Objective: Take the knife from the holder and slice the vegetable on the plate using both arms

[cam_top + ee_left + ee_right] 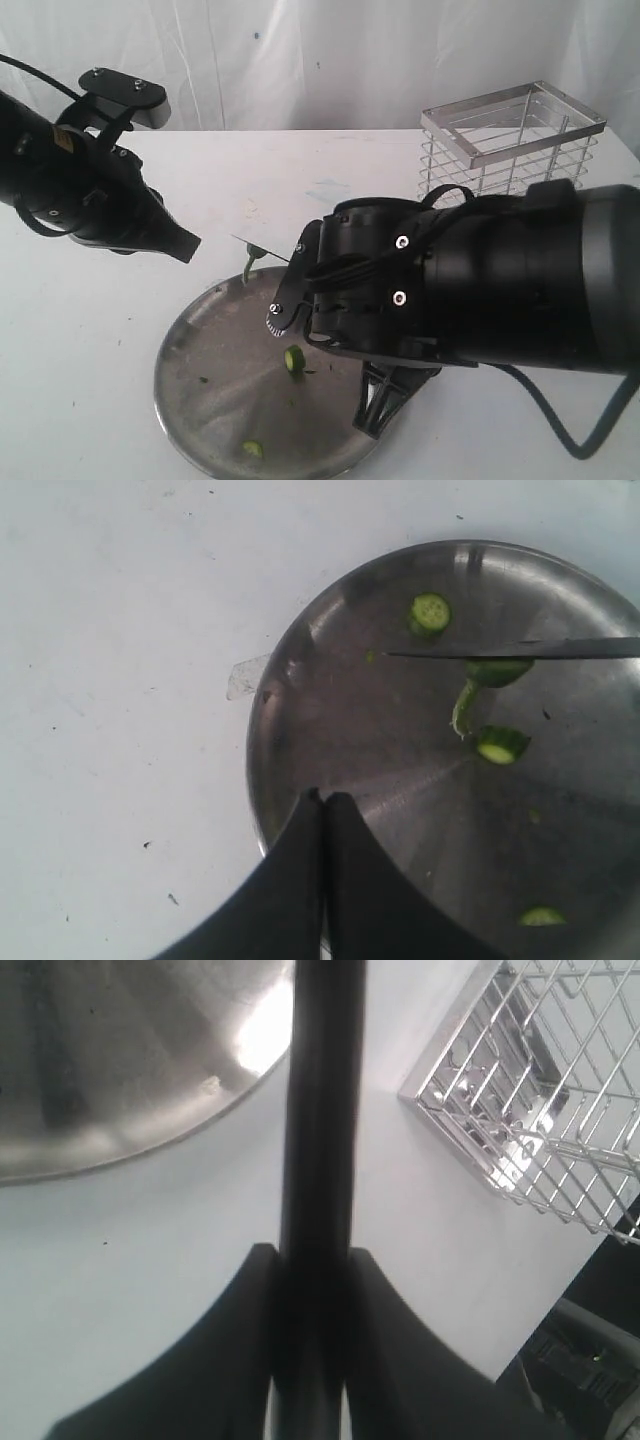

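Right gripper [312, 1255] clamped the knife [520, 648], left gripper [323, 800] shut empty; the vegetable [497, 671] wanted a steady, straight downward press.

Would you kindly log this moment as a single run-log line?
right gripper: shut on knife | vegetable stuck to blade above plate | left gripper: shut, empty | slices on plate

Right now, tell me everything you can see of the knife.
The knife has a slim grey blade that tapers to a sharp point and a straight dark handle. The right gripper is shut on the handle. The blade lies roughly level over the plate, with the dark-green vegetable stuck to the blade. Whether it has cut through cannot be told. It is out of the holder.
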{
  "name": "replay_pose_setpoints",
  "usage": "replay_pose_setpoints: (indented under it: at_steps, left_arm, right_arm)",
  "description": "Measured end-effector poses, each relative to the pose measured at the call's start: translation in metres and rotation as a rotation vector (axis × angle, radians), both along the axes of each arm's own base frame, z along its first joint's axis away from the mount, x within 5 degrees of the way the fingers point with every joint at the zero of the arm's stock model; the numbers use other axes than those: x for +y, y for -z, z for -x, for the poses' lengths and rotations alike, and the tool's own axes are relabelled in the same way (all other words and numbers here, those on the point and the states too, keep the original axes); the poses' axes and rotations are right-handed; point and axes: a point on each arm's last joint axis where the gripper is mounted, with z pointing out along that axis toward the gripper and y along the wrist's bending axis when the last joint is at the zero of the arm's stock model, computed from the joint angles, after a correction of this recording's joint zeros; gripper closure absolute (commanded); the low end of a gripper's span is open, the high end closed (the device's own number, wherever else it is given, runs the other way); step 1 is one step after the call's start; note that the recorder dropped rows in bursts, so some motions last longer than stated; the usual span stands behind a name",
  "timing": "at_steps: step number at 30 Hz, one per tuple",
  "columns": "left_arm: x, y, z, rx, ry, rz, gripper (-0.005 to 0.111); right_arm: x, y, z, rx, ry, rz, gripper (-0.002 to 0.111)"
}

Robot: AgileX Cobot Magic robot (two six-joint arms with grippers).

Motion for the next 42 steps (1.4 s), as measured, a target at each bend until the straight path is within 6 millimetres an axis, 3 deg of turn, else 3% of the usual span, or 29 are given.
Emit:
replay_pose_setpoints:
  at_steps: [3,6,8,10,12,16,21,24,36,42]
  left_arm:
    - [0.000,0.000,0.000,0.000,0.000,0.000,0.107]
    - [0.000,0.000,0.000,0.000,0.000,0.000,0.107]
    - [0.000,0.000,0.000,-0.001,0.002,-0.001,0.107]
    - [0.000,0.000,0.000,-0.001,0.002,-0.001,0.107]
    - [0.000,0.000,0.000,-0.001,0.002,-0.001,0.107]
    - [0.000,0.000,0.000,-0.003,0.001,0.000,0.107]
    - [-0.006,-0.001,0.000,0.014,-0.034,0.103,0.107]
    - [-0.014,0.014,-0.002,0.045,0.003,0.165,0.107]
    - [-0.037,0.018,-0.005,0.011,0.231,0.315,0.107]
    - [-0.039,0.017,-0.005,-0.005,0.250,0.329,0.107]
  right_arm:
    - [0.000,0.001,0.001,0.017,-0.008,0.005,0.108]
    - [-0.001,0.006,0.003,0.148,-0.052,-0.027,0.108]
    - [-0.005,0.012,0.004,0.328,-0.065,-0.083,0.108]
    - [-0.014,0.014,-0.004,0.393,-0.039,-0.115,0.108]
    - [-0.020,0.013,-0.008,0.388,-0.027,-0.085,0.108]
    - [-0.028,0.005,-0.026,0.148,-0.009,0.052,0.108]
    - [-0.018,0.012,-0.018,0.229,-0.046,-0.029,0.108]
    - [-0.012,0.015,-0.010,0.310,-0.055,-0.086,0.108]
    - [-0.011,0.016,-0.008,0.327,-0.074,-0.088,0.108]
    - [-0.011,0.016,-0.008,0.328,-0.073,-0.089,0.108]
